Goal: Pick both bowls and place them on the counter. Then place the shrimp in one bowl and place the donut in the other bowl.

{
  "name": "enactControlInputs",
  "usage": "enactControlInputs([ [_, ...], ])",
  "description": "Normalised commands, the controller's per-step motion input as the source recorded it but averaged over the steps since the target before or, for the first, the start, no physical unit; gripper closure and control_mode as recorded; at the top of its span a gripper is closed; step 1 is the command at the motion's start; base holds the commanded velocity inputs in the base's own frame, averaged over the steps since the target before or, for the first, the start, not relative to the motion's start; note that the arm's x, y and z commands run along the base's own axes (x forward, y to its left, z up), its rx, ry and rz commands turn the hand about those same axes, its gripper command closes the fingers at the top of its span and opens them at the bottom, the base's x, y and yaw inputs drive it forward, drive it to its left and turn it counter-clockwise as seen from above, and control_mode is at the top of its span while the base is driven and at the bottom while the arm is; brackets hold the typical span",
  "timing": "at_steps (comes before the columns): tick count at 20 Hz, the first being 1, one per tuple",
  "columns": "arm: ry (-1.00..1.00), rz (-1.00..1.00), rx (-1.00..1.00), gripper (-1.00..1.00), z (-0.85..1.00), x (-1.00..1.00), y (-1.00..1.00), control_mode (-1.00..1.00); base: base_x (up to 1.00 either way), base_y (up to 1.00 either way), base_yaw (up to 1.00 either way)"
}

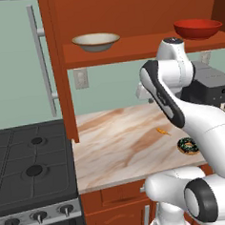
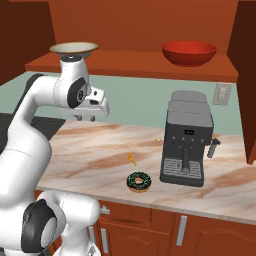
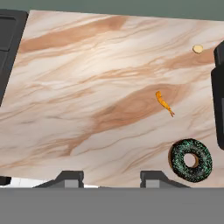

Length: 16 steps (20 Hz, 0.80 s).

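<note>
Right base view: we see coffee machine (image 2: 186, 140) on counter (image 2: 90, 150), beside donut (image 2: 139, 181) and shrimp (image 2: 131, 159). Cream bowl (image 2: 73, 48), red bowl (image 2: 189, 52) on shelf (image 2: 130, 62). Our gripper (image 3: 111, 177) parted, empty, above counter. Stove (image 1: 30, 164) left.

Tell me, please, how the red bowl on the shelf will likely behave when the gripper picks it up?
The red bowl looks rigid, so it should keep its shape. Its glossy surface may be slippery. Being wide and shallow, it would probably tilt if held at one rim.
</note>
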Motion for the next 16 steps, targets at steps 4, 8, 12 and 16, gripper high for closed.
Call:
enactControlInputs([
  [4,-0.04,0.0,0.03,-1.0,-0.01,-0.19,0.0,-1.0,0.0,0.0,0.0],
  [8,-0.2,-0.13,0.15,-1.0,0.03,-0.26,0.02,-1.0,0.0,0.0,0.0],
  [12,-0.23,-0.25,0.22,-1.0,0.24,-0.19,0.06,-1.0,0.0,0.0,0.0],
  [16,-0.12,-0.27,0.26,-1.0,0.33,-0.15,0.05,-1.0,0.0,0.0,0.0],
])
